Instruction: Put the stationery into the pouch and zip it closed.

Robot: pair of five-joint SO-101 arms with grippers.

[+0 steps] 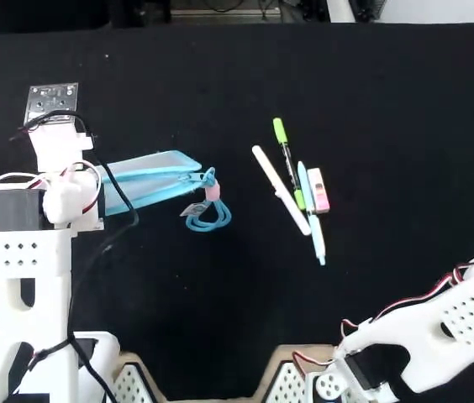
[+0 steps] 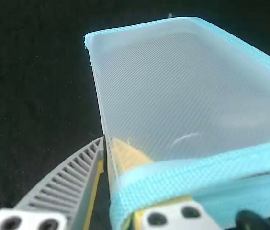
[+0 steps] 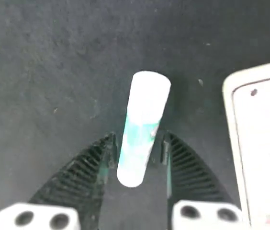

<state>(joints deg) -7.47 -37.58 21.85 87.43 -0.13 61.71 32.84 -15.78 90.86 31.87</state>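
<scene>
One pale blue mesh pouch [image 1: 149, 180] is held above the bench [image 1: 220, 75] by the left arm, with one looped blue cord [image 1: 210, 217] at its zip end. Loose stationery on the bench comes to four pieces: three pens, namely one white pen [image 1: 281, 191], one green pen [image 1: 281, 134] and one light blue pen [image 1: 314, 231], plus one pink eraser [image 1: 319, 191]. There are two arms, the left arm [image 1: 27, 252] and the right arm [image 1: 451, 323]. A fifth piece, one white-and-teal stick [image 3: 142, 129], sits between the right arm's two fingers [image 3: 77, 187]. Besides these there is one metal plate [image 1: 52, 99] and one flat white slab [image 3: 262, 153]
</scene>
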